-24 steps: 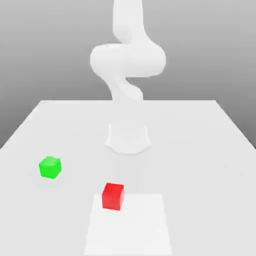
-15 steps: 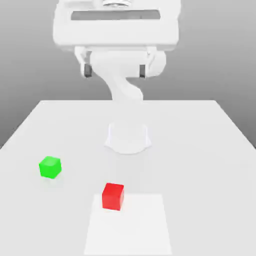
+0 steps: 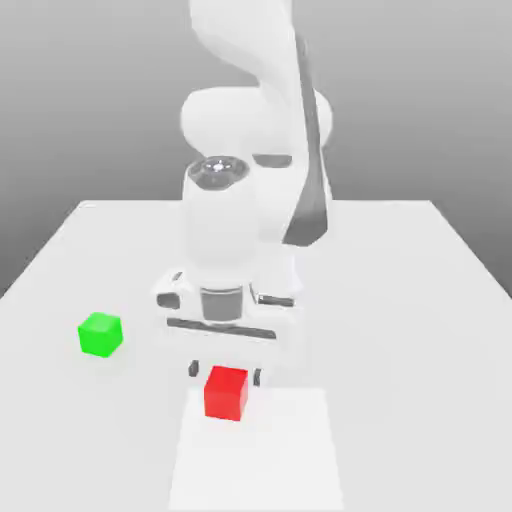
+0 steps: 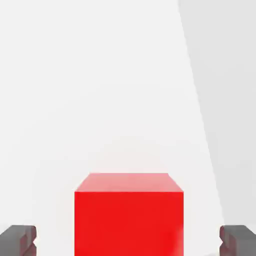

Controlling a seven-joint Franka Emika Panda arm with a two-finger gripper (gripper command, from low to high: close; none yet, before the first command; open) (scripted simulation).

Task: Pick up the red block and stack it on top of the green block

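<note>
Where half a second earlier the hand had hung high over the table (image 3: 420, 300), the gripper (image 3: 226, 373) had now dropped just behind the red block (image 3: 226, 392), fingers (image 4: 18, 240) spread wide on either side without touching it (nothing grasped yet). I judged a grasp was close. The green block (image 3: 100, 334) sat well apart toward the exterior view's left.

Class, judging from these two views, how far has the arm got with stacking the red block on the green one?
Done: the gripper is down at the red block, open, a finger on either side with gaps showing. In hand: the grasp itself; the block looks to be resting on the table, not yet gripped. Left: close, lift, carry to the green block at the exterior view's left, and set it on top.
</note>
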